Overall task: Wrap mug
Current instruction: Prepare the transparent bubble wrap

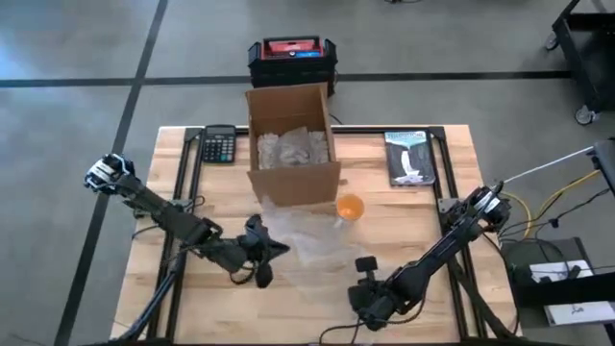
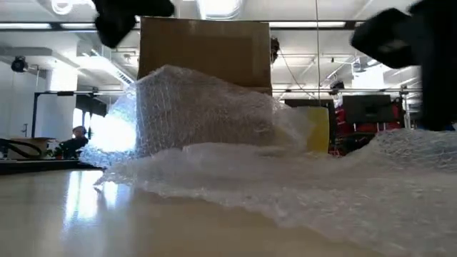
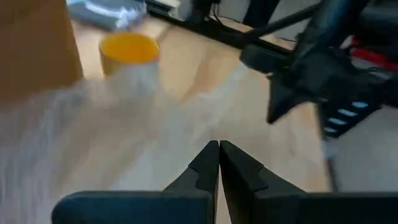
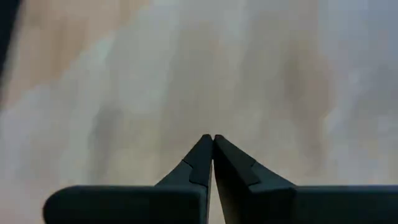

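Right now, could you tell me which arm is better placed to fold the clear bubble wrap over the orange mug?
Probably the left: its claw sits at the clear bubble wrap sheet's edge, facing the orange mug. The right claw is shut, nearer the table's front edge.

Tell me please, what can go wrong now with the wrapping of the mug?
The orange mug stands at the far edge of the bubble wrap, so a pull may tip it. The left gripper and right gripper, both shut, may drag the sheet off it or against the box.

Left pincer [image 3: 219, 149] and right pincer [image 4: 212, 142] both closed, empty.
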{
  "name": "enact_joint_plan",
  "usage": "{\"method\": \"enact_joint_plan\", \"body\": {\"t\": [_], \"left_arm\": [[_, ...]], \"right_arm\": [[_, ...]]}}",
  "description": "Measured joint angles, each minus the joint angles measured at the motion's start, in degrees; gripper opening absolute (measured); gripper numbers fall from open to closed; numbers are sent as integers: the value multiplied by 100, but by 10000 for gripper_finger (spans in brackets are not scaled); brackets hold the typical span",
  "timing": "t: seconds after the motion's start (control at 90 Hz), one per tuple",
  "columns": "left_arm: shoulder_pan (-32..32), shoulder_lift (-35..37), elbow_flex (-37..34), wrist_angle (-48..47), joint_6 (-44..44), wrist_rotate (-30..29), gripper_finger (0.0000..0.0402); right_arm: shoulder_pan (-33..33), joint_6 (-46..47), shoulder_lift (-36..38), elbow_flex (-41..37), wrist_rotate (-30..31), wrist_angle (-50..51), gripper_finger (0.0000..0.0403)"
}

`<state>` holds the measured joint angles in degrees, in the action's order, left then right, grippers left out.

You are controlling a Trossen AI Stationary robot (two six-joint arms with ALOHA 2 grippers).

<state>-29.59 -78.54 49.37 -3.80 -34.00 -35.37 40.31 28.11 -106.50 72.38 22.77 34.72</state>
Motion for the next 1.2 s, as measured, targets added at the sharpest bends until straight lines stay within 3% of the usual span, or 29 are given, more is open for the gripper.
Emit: {"method": "enact_joint_plan", "body": {"t": [0.078,0.2,0.411,0.589,0.7,0.867,0.978,1.2], "left_arm": [[366,-391,-3,-28,322,-10,0],[869,-947,40,-478,584,-9,0],[989,-1150,174,-2304,-884,59,0],[583,-1218,-142,-3698,-2640,577,0],[112,-1194,-535,-3566,-3655,1232,0],[-735,-1119,-552,-3439,-4731,1512,0],[-930,-858,-145,-3398,-4667,1127,0],[-798,-492,515,-3309,-2869,-277,0]], "right_arm": [[-88,73,-57,-99,224,-322,0],[-159,340,-246,-211,-5,-516,0],[38,444,-500,-230,-1091,-456,0],[214,425,-465,-231,-1226,73,0],[235,425,-391,-243,-1233,495,0],[221,382,-168,-269,-1274,846,0],[137,159,-6,-262,-1118,823,0],[-178,84,3,-271,-168,482,0]]}}
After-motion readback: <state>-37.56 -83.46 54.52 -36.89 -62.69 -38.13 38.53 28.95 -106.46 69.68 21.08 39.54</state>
